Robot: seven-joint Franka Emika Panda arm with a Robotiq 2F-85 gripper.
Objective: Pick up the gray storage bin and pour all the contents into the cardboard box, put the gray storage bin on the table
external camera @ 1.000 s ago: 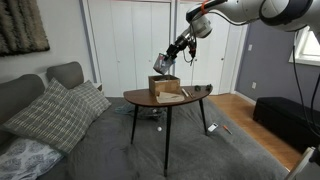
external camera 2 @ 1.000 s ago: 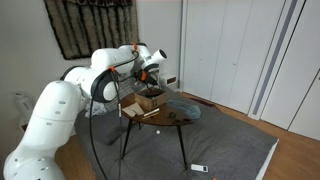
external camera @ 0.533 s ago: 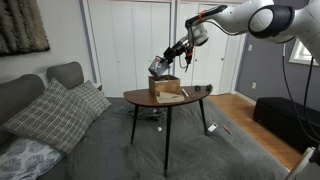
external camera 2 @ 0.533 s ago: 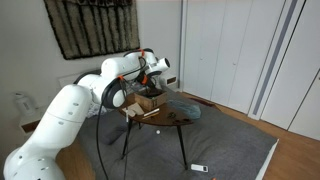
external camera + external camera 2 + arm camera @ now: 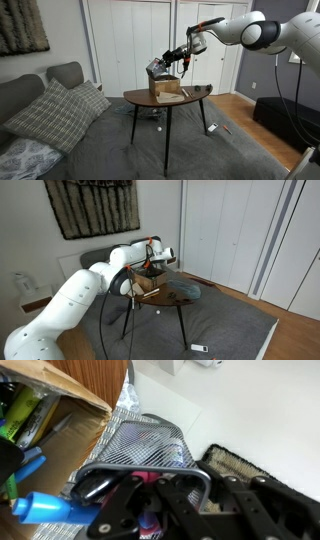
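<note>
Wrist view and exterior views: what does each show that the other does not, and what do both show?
Only the wrist view: a blue item at the rim of the bin, green and blue things inside the box. Only the exterior views: the table's legs, the arm. Both: the tool holding the bin, close to the box.
</note>
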